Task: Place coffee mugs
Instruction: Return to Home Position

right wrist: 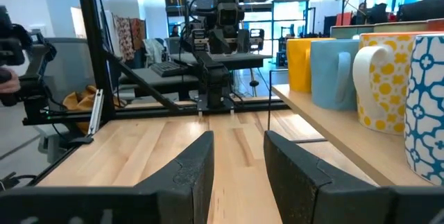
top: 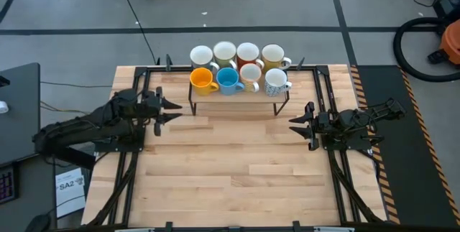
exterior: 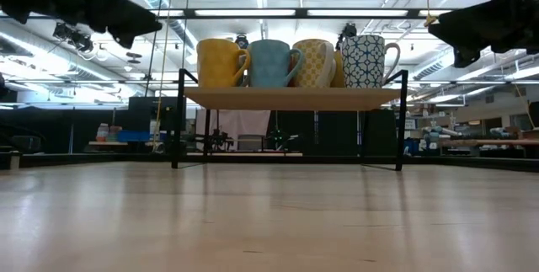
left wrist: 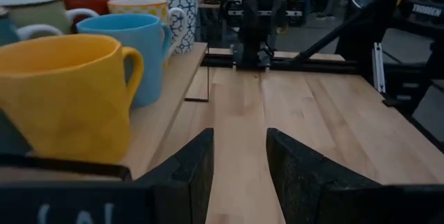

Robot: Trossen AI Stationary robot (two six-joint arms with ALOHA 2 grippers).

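Note:
Several coffee mugs stand upright in two rows on a small wooden shelf [exterior: 290,97] with black legs, at the middle of the table's far edge. The near row holds a yellow mug [top: 202,80], a blue mug [top: 228,80], a yellow-patterned mug [top: 250,72] and a blue-patterned white mug [top: 276,81]. White, cream and red-orange mugs stand behind them. My left gripper [top: 178,111] hovers open left of the shelf, level with the yellow mug [left wrist: 66,96], holding nothing. My right gripper [top: 292,125] hovers open near the shelf's right end, holding nothing.
A black metal frame [top: 144,70] runs around the wooden tabletop, and each arm's base sits on a side rail. Bare wood [top: 230,167] stretches from the shelf to the near edge. Beyond the table's far edge lie floor cables, and off its near left corner a paper sheet [top: 68,189].

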